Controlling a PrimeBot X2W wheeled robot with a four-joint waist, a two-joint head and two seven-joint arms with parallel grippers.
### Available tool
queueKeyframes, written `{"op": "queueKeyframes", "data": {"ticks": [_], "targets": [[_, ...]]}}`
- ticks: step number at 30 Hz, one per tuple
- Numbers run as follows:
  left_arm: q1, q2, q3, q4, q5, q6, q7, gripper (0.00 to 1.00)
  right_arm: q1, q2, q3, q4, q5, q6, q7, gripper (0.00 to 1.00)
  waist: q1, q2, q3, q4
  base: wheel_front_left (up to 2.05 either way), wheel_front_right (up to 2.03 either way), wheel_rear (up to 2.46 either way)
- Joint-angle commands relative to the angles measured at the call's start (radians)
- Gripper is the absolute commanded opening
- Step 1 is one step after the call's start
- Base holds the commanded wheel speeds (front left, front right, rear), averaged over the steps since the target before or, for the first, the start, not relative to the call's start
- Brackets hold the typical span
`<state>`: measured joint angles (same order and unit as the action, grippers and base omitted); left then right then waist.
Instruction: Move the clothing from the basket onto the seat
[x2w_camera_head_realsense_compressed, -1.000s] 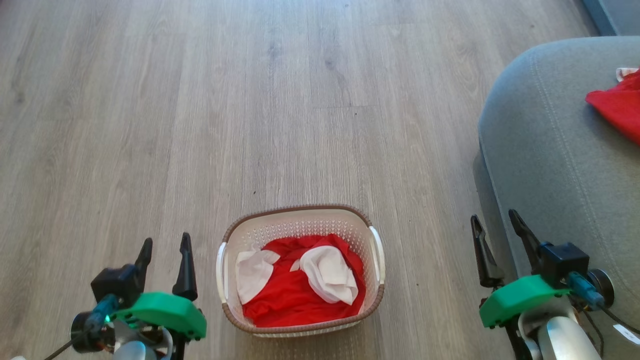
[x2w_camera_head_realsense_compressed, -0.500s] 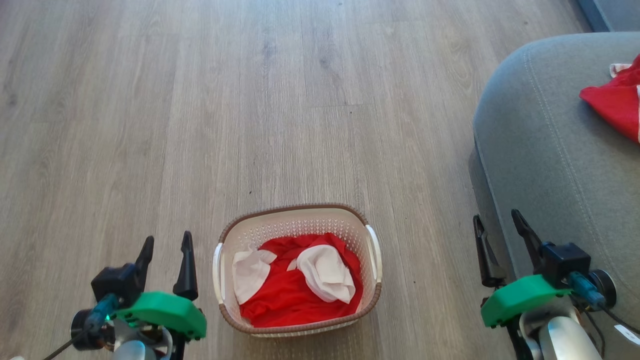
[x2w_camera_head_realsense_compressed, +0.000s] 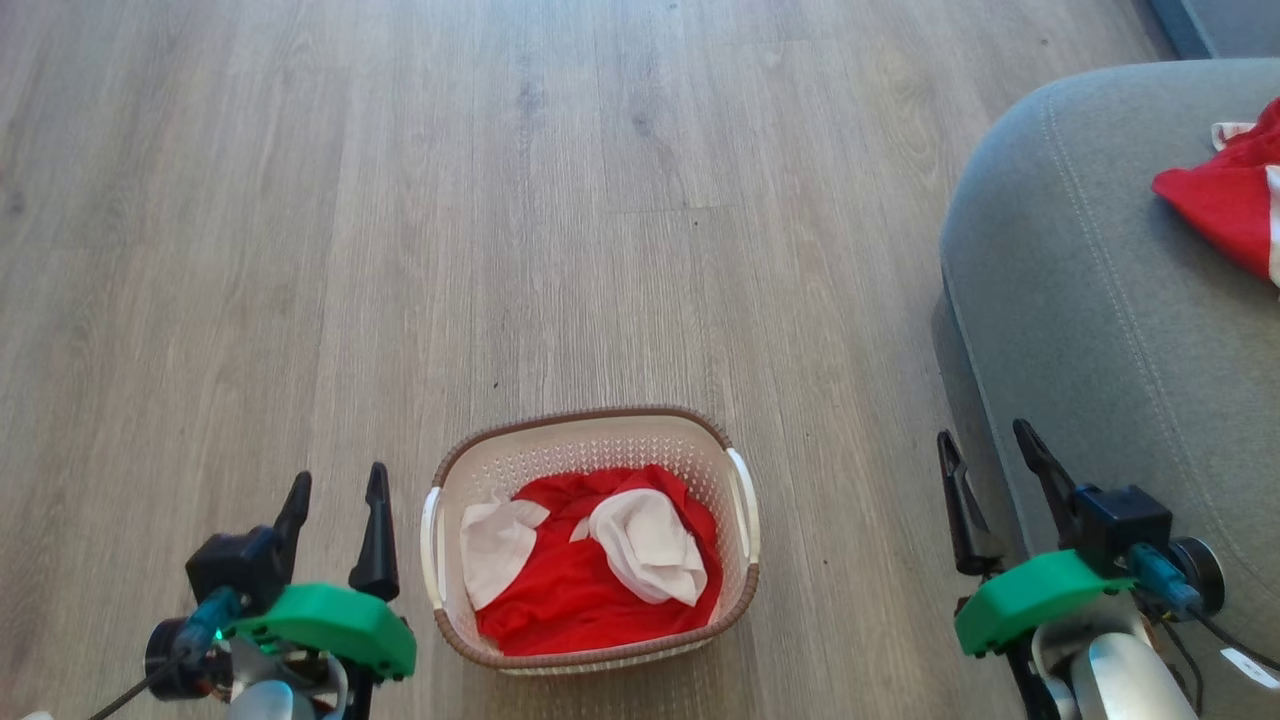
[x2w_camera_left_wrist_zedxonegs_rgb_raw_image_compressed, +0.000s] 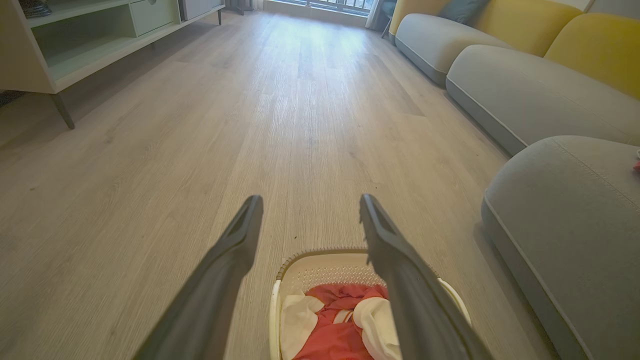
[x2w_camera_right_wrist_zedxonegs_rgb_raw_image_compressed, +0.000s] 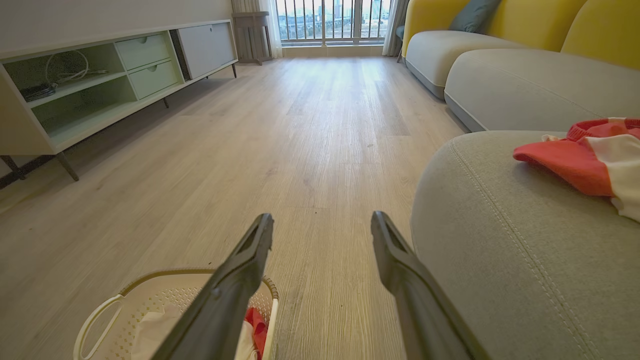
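My left claw (x2w_camera_head_realsense_compressed: 338, 478) hangs open, its two long dark fingers apart with nothing between them. It is above the pale grey-brown wood-plank floor (x2w_camera_head_realsense_compressed: 400, 200), just left of the small oval cream plastic basket (x2w_camera_head_realsense_compressed: 585, 412) with perforated walls, a brown woven-look rim and white side handles. My right claw (x2w_camera_head_realsense_compressed: 983, 436) is open too and empty. It is over the strip of floor between the basket and the large grey fabric-upholstered seat (x2w_camera_head_realsense_compressed: 1080, 330), close beside that seat's rounded edge with its light stitched seams.

The basket stands upright on the floor between my two claws, apart from the seat. Inside it lies the soft bright red clothing (x2w_camera_head_realsense_compressed: 570, 610), crumpled, with two white panels on top, one toward the left wall and one nearer the middle. The heap covers the bottom and sits below the rim. Neither claw touches the basket or the cloth.

A second red garment (x2w_camera_head_realsense_compressed: 1215, 205) with white parts lies on top of the seat, back from its rounded edge, cut off by the head view's right border.

In my right wrist view a pale cabinet (x2w_camera_right_wrist_zedxonegs_rgb_raw_image_compressed: 100, 75) with open shelves and drawers stands along the floor's left side. A grey sofa (x2w_camera_right_wrist_zedxonegs_rgb_raw_image_compressed: 525, 85) with yellow back cushions lines the right side beyond the seat.
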<state>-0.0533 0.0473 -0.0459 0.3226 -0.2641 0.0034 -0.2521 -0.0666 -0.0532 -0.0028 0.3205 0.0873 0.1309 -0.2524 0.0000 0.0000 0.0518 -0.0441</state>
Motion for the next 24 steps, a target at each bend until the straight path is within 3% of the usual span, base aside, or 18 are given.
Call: {"op": "queueKeyframes", "data": {"ticks": [1,24], "targets": [[-0.031,0.003,0.027,-0.029,-0.001,0.006,-0.01,1.0,-0.024,0.003,0.022,-0.028,-0.009,0.0,-0.009,1.0,0.0,0.0,0.0,-0.001,0.0,0.0,0.0],[-0.038,0.003,0.025,-0.038,0.007,0.01,-0.01,1.0,-0.035,0.003,0.003,-0.037,-0.003,0.0,-0.009,1.0,0.0,0.0,0.021,-0.018,0.0,0.0,0.0]]}}
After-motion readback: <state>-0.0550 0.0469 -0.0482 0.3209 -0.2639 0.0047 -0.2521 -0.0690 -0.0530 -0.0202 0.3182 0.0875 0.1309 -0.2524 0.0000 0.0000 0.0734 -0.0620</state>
